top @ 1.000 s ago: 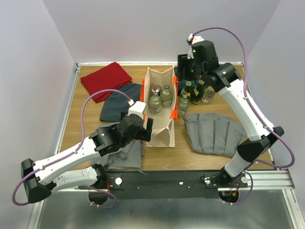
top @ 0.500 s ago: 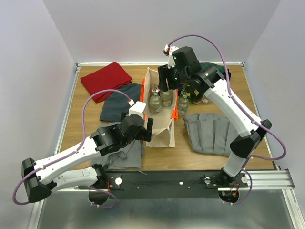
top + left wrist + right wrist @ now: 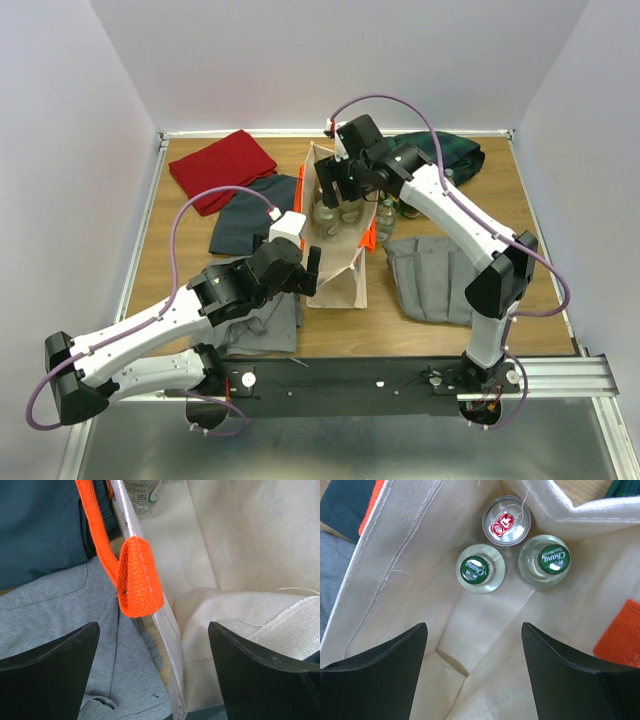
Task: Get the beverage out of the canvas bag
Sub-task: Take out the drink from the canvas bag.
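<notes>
The beige canvas bag [image 3: 338, 275] with orange handles [image 3: 137, 580] stands open in the middle of the table. In the right wrist view its inside [image 3: 415, 560] holds two clear glass bottles with green caps [image 3: 475, 569] [image 3: 553, 560] and a silver can [image 3: 506, 521], all upright at the far end. My right gripper [image 3: 475, 672] is open and empty above the bag's mouth [image 3: 335, 185], short of the bottles. My left gripper [image 3: 155, 672] is open and straddles the bag's left wall [image 3: 170, 630] near its front corner [image 3: 312, 265].
Several bottles [image 3: 386, 216] stand on the table just right of the bag. A red cloth [image 3: 222, 165] and a dark blue one [image 3: 250, 215] lie at left, grey cloths at right [image 3: 450, 275] and under the left arm [image 3: 265, 325], and a dark green one [image 3: 450, 155] at the back.
My right arm has swung left from the bottles at the back right to above the bag's open mouth. The left arm has not moved.
</notes>
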You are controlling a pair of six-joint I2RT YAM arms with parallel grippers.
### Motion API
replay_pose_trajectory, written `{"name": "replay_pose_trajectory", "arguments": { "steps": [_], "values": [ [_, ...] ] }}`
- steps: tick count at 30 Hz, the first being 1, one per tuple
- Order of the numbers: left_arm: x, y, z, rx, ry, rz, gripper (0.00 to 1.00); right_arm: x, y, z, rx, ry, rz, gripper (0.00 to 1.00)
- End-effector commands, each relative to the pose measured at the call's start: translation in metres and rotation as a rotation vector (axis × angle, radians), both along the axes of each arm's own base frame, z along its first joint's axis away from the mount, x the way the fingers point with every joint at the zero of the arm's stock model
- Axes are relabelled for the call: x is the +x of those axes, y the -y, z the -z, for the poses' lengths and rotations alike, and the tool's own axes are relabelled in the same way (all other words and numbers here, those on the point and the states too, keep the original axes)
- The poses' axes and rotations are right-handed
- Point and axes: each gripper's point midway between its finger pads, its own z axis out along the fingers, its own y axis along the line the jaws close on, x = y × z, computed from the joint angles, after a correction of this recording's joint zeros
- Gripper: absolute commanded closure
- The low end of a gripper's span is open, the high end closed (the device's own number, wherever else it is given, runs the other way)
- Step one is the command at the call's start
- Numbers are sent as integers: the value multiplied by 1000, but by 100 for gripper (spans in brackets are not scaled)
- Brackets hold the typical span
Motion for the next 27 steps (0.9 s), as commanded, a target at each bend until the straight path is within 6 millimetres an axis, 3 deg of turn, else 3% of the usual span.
{"name": "replay_pose_trajectory", "arguments": {
  "steps": [1, 11, 23, 27],
  "values": [
    [1, -12, 0, 60, 15, -18, 1, 8, -11, 11, -7, 17, -34, 16],
    [1, -16, 2, 65, 14, -33, 1, 26, -25, 43, -50, -7, -59, 18],
    [-1, -16, 5, 52, 6, -34, 1, 41, -34, 54, -70, -2, -59, 21],
    [-1, -15, 6, 55, 3, -34, 1, 43, -37, 57, -66, -3, -58, 26]
  ]
}}
